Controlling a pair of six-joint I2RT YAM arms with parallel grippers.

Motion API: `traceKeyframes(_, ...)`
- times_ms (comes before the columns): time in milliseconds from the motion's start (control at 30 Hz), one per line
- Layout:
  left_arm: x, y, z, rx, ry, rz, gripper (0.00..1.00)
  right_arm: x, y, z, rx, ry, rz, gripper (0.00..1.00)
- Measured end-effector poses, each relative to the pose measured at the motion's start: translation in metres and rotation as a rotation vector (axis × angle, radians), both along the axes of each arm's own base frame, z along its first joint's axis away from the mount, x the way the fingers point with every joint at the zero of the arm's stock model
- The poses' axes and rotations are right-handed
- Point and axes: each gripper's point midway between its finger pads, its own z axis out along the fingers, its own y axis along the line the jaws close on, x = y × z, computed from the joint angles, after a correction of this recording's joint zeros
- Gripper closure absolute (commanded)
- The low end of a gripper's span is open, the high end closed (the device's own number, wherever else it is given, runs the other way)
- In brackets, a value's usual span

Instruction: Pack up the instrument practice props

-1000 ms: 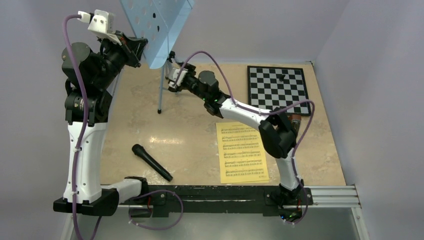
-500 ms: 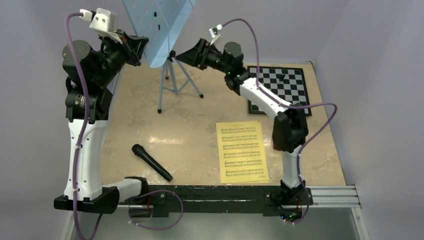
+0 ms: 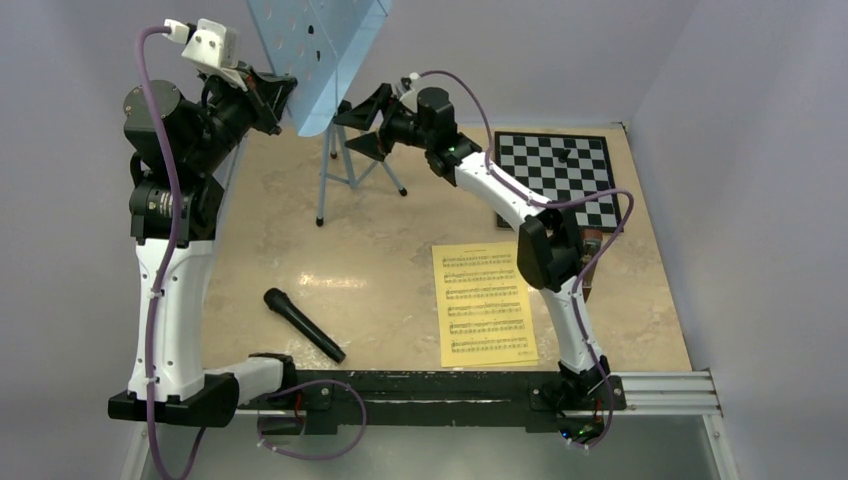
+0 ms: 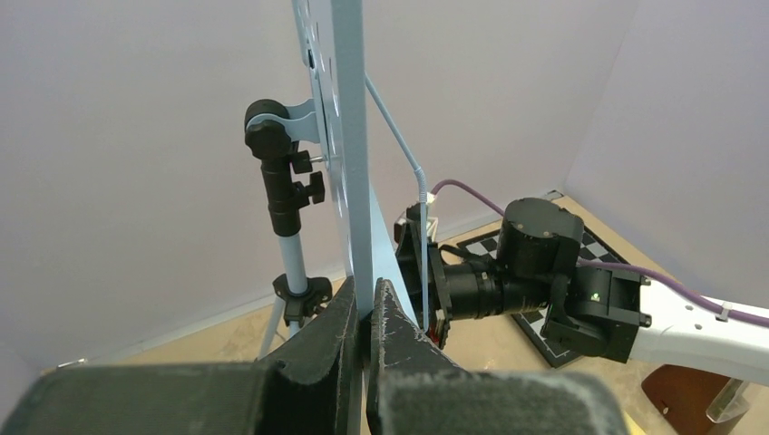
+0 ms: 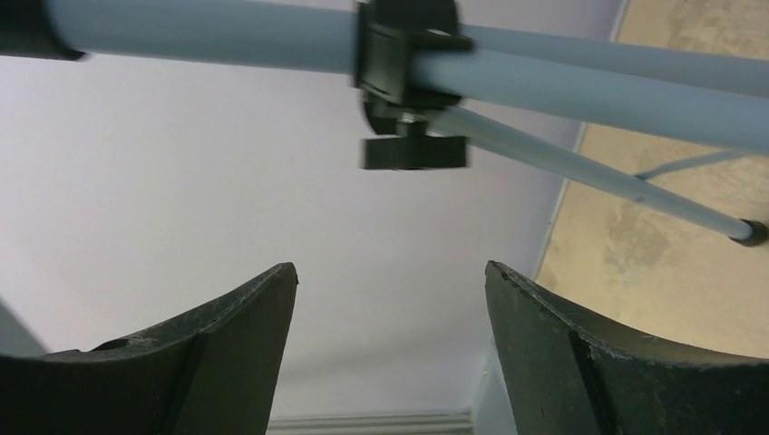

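The light-blue music stand stands at the back left, its perforated tray [image 3: 318, 50] up high and its tripod legs [image 3: 345, 168] on the table. My left gripper [image 3: 283, 93] is shut on the tray's lower edge; the left wrist view shows the jaws [image 4: 365, 306] pinching the thin blue plate [image 4: 350, 136]. My right gripper [image 3: 362, 122] is open beside the stand's pole, and in its wrist view the pole [image 5: 598, 91] and a black clamp [image 5: 408, 54] lie beyond the fingertips, untouched. A yellow sheet-music page [image 3: 483, 303] lies flat at front right. The brown metronome [image 4: 676, 397] is mostly hidden behind the right arm.
A black-and-white chessboard [image 3: 555, 175] lies at the back right. A black microphone [image 3: 303, 324] lies on the table at front left. Walls close in the back and both sides, near the stand.
My right arm has turned its gripper at about the same height beside the stand's pole, with its jaws open. The left gripper and the tray have stayed put.
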Motion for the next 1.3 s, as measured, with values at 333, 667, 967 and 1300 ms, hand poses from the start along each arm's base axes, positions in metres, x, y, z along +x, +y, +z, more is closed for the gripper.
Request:
traceKeyframes(333, 0.000, 0.001, -0.001, 0.027, 0.015, 0.001, 1.00, 0.014, -0.002, 0.056, 0.087, -0.043, -0.070, 0.31)
traceKeyframes(667, 0.003, -0.001, 0.000, 0.046, 0.017, -0.009, 1.00, 0.031, 0.004, 0.007, 0.023, 0.097, -0.120, 0.37)
traceKeyframes(967, 0.000, -0.001, -0.002, 0.060, 0.025, -0.013, 1.00, 0.045, 0.004, 0.000, 0.016, 0.098, -0.175, 0.43)
traceKeyframes(1300, -0.001, -0.001, -0.005, 0.069, 0.033, -0.016, 1.00, 0.056, 0.005, 0.002, 0.018, 0.073, -0.214, 0.51)
